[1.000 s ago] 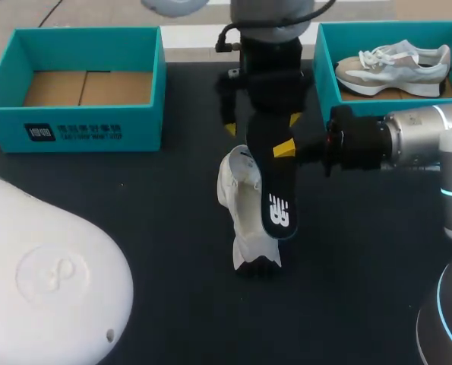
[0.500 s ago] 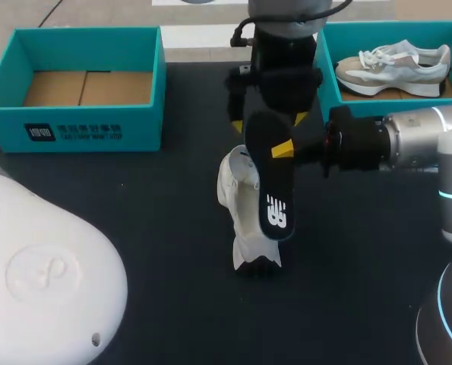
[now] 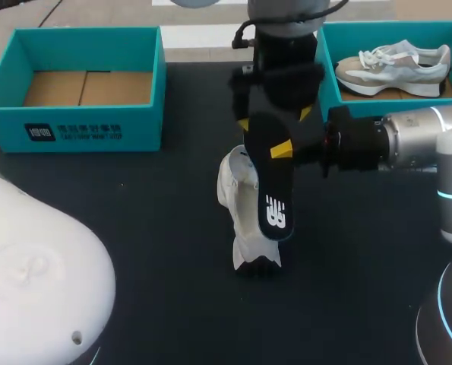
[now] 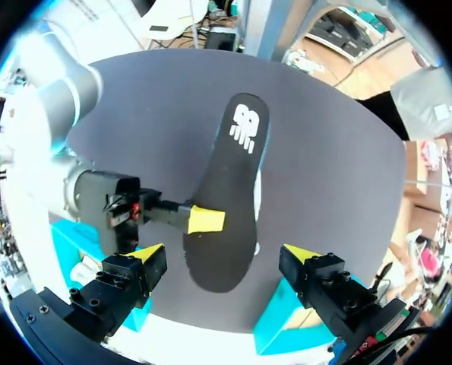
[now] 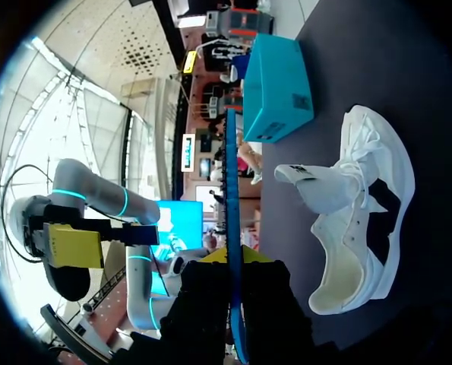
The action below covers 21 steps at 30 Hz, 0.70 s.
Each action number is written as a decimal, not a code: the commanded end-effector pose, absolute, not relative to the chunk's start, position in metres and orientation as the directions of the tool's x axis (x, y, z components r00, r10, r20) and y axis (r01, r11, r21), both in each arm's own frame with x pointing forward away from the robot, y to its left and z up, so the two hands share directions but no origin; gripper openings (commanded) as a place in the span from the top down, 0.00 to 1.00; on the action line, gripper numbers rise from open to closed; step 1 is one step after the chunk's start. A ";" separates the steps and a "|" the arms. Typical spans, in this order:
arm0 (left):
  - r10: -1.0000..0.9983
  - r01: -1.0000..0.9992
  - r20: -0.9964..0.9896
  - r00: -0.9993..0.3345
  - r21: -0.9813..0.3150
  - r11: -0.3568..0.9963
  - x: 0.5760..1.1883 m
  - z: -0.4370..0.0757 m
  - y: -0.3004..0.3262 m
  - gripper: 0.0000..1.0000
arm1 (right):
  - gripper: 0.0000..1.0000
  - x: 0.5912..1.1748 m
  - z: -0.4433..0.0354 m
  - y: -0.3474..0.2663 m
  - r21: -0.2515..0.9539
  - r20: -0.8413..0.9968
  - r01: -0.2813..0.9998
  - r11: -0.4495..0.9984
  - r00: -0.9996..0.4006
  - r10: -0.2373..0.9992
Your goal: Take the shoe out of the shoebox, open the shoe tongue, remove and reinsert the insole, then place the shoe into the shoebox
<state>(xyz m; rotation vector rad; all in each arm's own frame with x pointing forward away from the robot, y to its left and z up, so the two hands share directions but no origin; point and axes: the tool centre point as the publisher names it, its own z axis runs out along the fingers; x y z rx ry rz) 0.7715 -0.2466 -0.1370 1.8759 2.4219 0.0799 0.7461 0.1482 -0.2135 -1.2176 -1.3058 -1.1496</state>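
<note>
A white shoe (image 3: 244, 217) lies on the dark table with its tongue pulled up; the right wrist view shows the shoe (image 5: 362, 220) with an open mouth. A black insole (image 3: 271, 186) is held above it, tilted, with my right gripper (image 3: 282, 150) shut on its toe end. In the right wrist view the insole (image 5: 231, 190) is edge-on between the right gripper (image 5: 237, 262) fingers. My left gripper (image 3: 275, 120) hangs open over the insole's toe end. In the left wrist view the insole (image 4: 233, 182) sits ahead of the left gripper (image 4: 224, 258), between its spread tips without touching them.
A teal shoebox (image 3: 74, 129) with a bare cardboard floor stands at the back left. A second teal box (image 3: 326, 72) at the back right holds a grey and white shoe (image 3: 393, 65). My left arm's white elbow (image 3: 36, 274) fills the near left.
My left gripper has shifted to the right, over the insole's toe end. The right gripper, insole and shoe have stayed where they were.
</note>
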 end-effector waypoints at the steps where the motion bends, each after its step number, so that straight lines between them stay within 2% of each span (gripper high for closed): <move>1: 0.892 0.958 -0.376 -0.250 0.040 0.285 0.769 -0.139 -0.221 0.00 | 1.00 0.744 -0.212 0.148 0.018 0.996 0.999 0.049 -0.022 0.084; 8: 0.742 0.976 -0.661 -0.115 0.062 0.206 0.760 -0.131 -0.209 0.00 | 1.00 0.744 -0.212 0.147 0.020 0.996 0.999 0.049 -0.024 0.085; 13: 0.663 0.986 -0.749 -0.024 0.094 0.141 0.753 -0.132 -0.202 0.00 | 1.00 0.745 -0.212 0.146 0.021 0.996 0.998 0.052 -0.025 0.084; 21: 0.538 0.993 -0.843 0.013 0.072 0.090 0.745 -0.138 -0.188 0.00 | 1.00 0.748 -0.213 0.145 0.021 0.996 0.998 0.051 -0.025 0.083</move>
